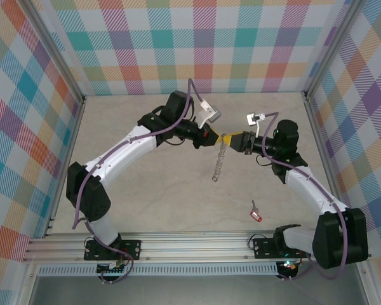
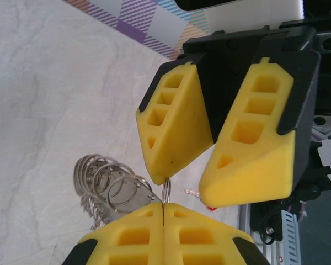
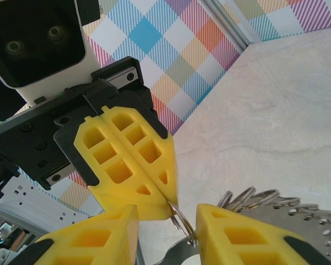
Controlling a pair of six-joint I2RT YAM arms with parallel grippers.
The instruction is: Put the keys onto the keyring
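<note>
One keyring (image 1: 220,159), long axis toward near edge

Overhead camera looks down from behind the arm bases over the whole tabletop (image 1: 146,203). Both wrist cameras, very close, face each other, sharing the keyring (image 2: 113,190).

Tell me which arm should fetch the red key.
Right, likely. The key lies near that arm's base and the right end effector is open; the left end effector is shut on the keyring.

Bare table (image 1: 159,203) lies open around the key (image 1: 256,214); mid-table, the left gripper (image 1: 219,136), right gripper (image 1: 230,138) and hanging ring (image 1: 220,162) bar passage.
</note>
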